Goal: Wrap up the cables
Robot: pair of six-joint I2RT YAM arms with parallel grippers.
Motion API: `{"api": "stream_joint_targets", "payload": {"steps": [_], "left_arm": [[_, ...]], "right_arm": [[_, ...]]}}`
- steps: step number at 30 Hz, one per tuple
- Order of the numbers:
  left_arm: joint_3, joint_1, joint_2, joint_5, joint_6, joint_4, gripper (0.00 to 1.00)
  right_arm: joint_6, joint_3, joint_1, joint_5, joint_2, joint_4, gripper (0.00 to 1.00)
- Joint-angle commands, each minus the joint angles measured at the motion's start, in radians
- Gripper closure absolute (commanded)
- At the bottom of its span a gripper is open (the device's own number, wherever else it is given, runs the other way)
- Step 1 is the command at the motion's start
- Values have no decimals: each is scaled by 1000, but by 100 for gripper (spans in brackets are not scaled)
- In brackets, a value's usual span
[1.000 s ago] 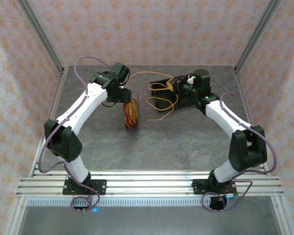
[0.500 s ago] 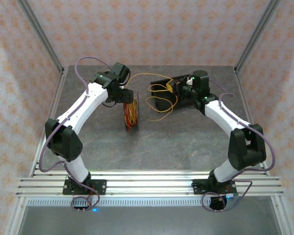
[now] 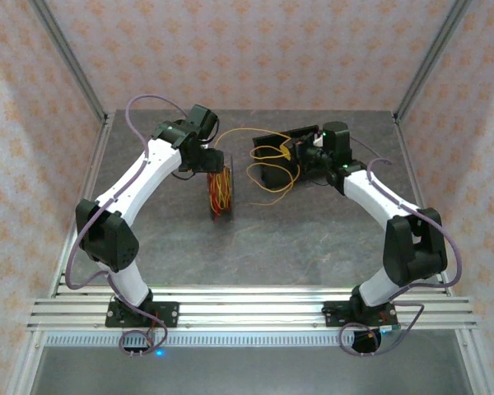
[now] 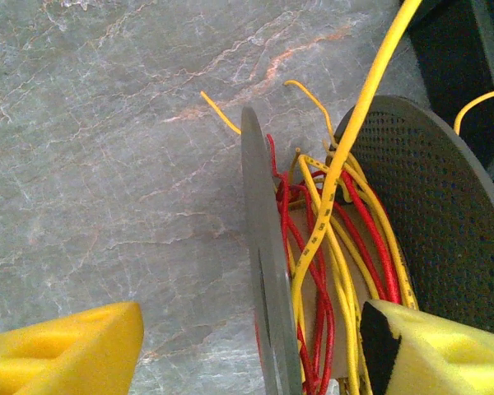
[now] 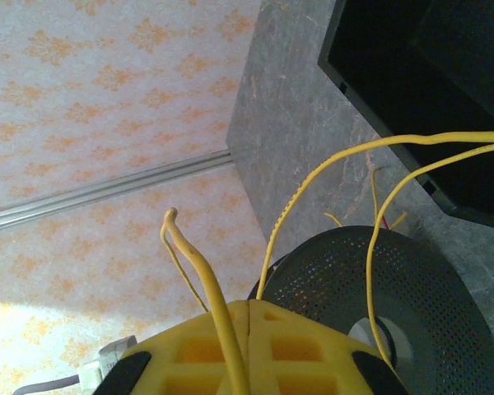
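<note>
A dark grey spool (image 3: 222,193) stands on edge mid-table, red and yellow cables (image 4: 325,247) wound loosely between its flanges. My left gripper (image 4: 253,322) is open at its top, astride the thin left flange (image 4: 263,271); the left finger (image 4: 74,350) is clear of it and the right finger (image 4: 436,350) sits by the windings. From above the left gripper (image 3: 212,164) hangs over the spool's far end. Loose yellow loops (image 3: 267,171) run to my right gripper (image 3: 290,151), shut (image 5: 249,306) with a yellow cable (image 5: 210,288) coming out of its pads. The perforated spool face (image 5: 395,271) lies beyond.
A black box (image 3: 281,160) sits on the grey marbled table (image 3: 313,230) just under the right gripper, between it and the spool. Patterned walls and metal posts (image 3: 66,49) enclose the back and sides. An aluminium rail (image 3: 247,309) runs along the near edge.
The right gripper has barely moved with the yellow cable, and the loose loops look much as before. The left arm has hardly moved.
</note>
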Motion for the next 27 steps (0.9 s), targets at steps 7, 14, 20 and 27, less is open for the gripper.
{"api": "stream_joint_targets", "payload": {"steps": [7, 14, 20, 27], "left_arm": [[-9, 5, 20, -28, -6, 28, 45], [-5, 6, 36, -36, -5, 27, 54], [-12, 5, 42, -30, -7, 29, 61], [-17, 5, 40, -33, -7, 29, 61]], "right_arm": [[-6, -7, -2, -10, -17, 20, 100], [1, -11, 0, -19, -12, 36, 100], [3, -12, 0, -22, -10, 40, 100], [-5, -15, 0, -18, -6, 28, 100]]}}
